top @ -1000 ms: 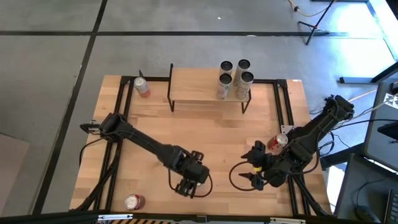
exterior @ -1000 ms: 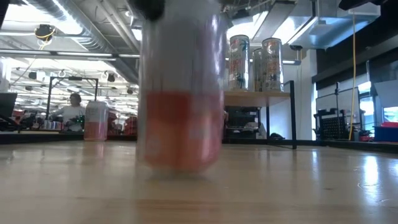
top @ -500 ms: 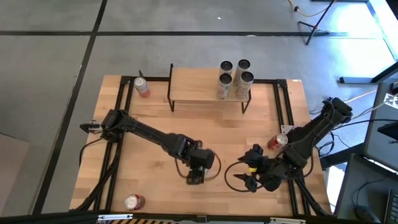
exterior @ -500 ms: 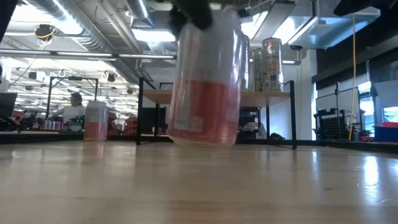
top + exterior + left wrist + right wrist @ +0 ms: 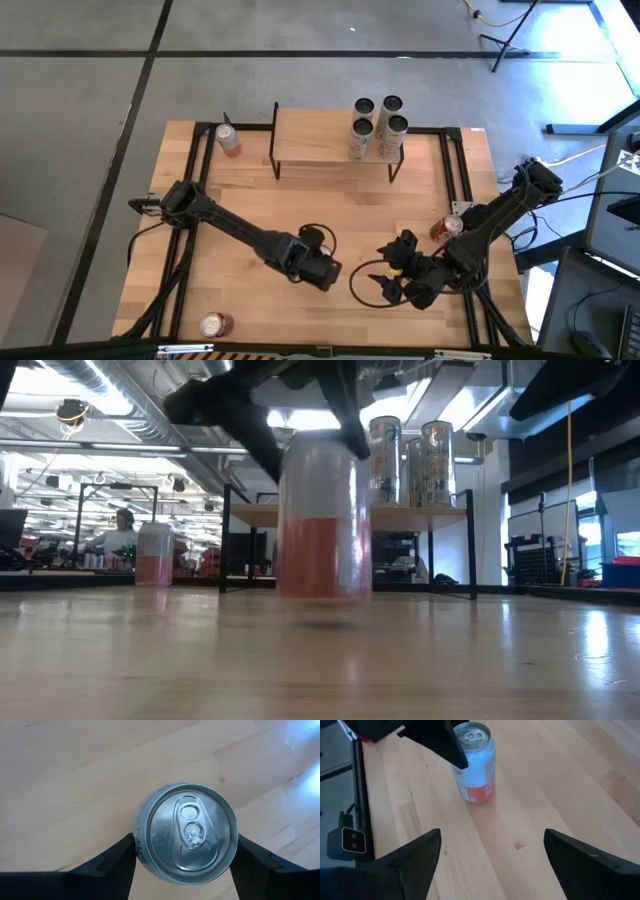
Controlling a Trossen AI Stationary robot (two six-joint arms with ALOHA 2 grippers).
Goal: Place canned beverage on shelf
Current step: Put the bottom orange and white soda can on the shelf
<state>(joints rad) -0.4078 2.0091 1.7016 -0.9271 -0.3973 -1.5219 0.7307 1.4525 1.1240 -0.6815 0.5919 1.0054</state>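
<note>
A canned beverage [image 5: 323, 525], silver above and orange-red below, stands upright in the near middle of the table. It also shows in the left wrist view [image 5: 185, 832] and the right wrist view [image 5: 475, 762]. My left gripper [image 5: 185, 840] is shut on it; in the high view this gripper [image 5: 318, 266] hides the can. To the can's right, my right gripper [image 5: 492, 845] [image 5: 385, 287] is open, points toward the can and has nothing between its fingers. The shelf [image 5: 320, 135] [image 5: 400, 515] stands at the far middle with several tall cans [image 5: 375, 125] on its right end. My left gripper pinches the can's upper side wall [image 5: 137, 850] just below the top rim, one finger on each side. The fingers [image 5: 268, 445] slant down onto it from above and from the table's left. The can hangs upright, its base seemingly just clear of the tabletop.
One more can stands at the far left corner [image 5: 229, 140] [image 5: 155, 555]. Another lies near the front left edge [image 5: 215, 325], and a third sits by my right arm at the right edge [image 5: 445, 228]. Black rails [image 5: 458, 180] run along both table sides.
My left gripper has rolled about a quarter turn at the wrist and gone slightly toward the far edge. The can tipped on the way and is upright again now, farther from the near edge. My right gripper has sunk and moved toward the table's left, nearer the can.
</note>
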